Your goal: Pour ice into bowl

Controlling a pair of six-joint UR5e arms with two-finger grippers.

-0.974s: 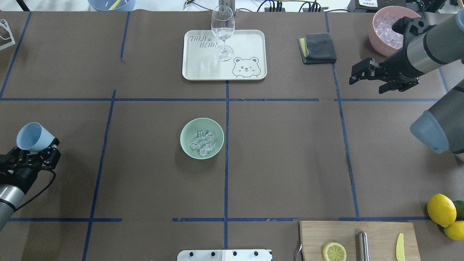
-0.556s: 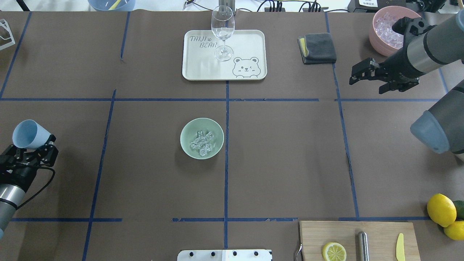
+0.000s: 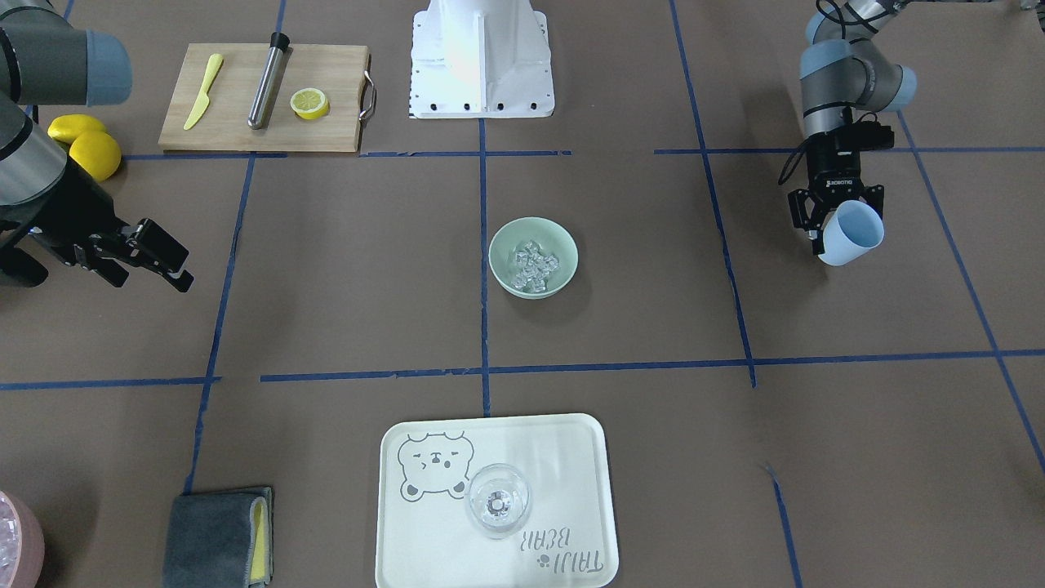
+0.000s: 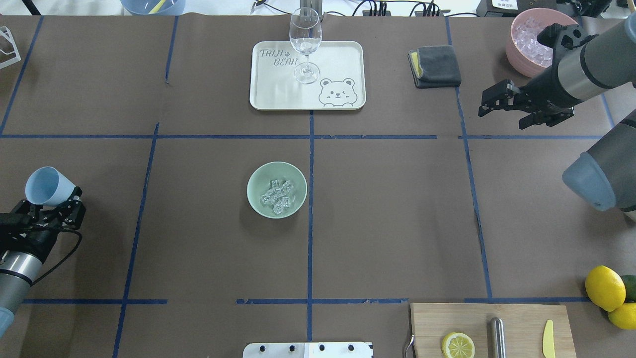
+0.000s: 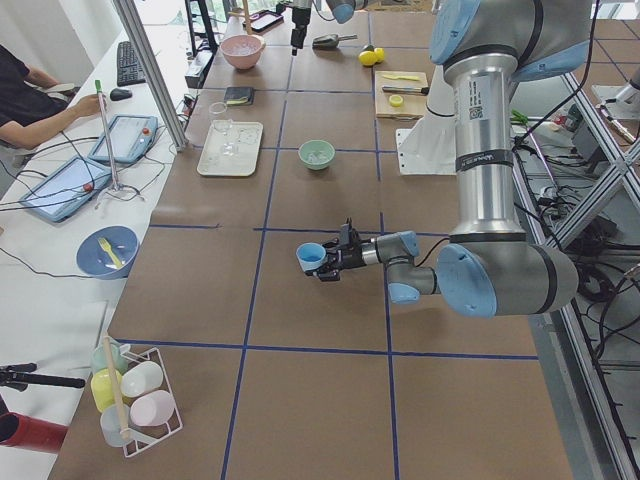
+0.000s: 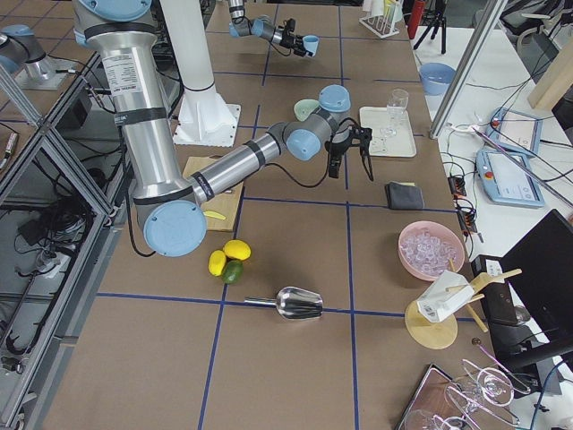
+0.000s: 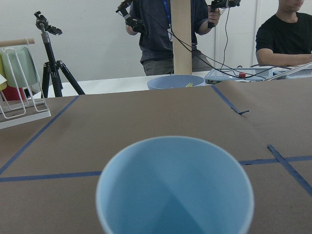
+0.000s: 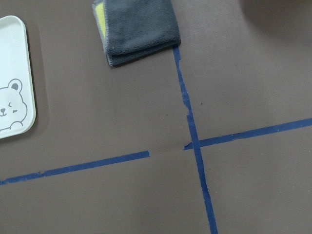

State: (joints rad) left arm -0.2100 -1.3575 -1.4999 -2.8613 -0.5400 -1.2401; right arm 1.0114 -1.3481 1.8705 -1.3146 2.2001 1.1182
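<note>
The pale mint-green bowl (image 4: 254, 178) sits near the table's middle with the ice (image 4: 277, 195) heaped inside it; the front-facing view shows the bowl (image 3: 565, 245) and ice (image 3: 532, 268) too. Far to its left my left gripper (image 4: 58, 203) is shut on a light blue cup (image 4: 46, 186), tilted with its mouth up and away from the bowl. In the left wrist view the cup (image 7: 174, 190) looks empty. My right gripper (image 4: 501, 115) hovers open and empty over the far right of the table, its fingers spread in the front-facing view (image 3: 153, 278).
A white bear tray (image 4: 343, 54) carries a wine glass (image 4: 305, 42) at the back. A grey cloth (image 4: 436, 65) and a pink bowl of ice (image 4: 527, 42) lie back right. A cutting board (image 4: 521, 318) with a lemon half and lemons (image 4: 605, 287) are front right.
My left gripper with the blue cup drifted slightly left, then back right and a little lower. The bowl, the ice and my right arm have stayed put.
</note>
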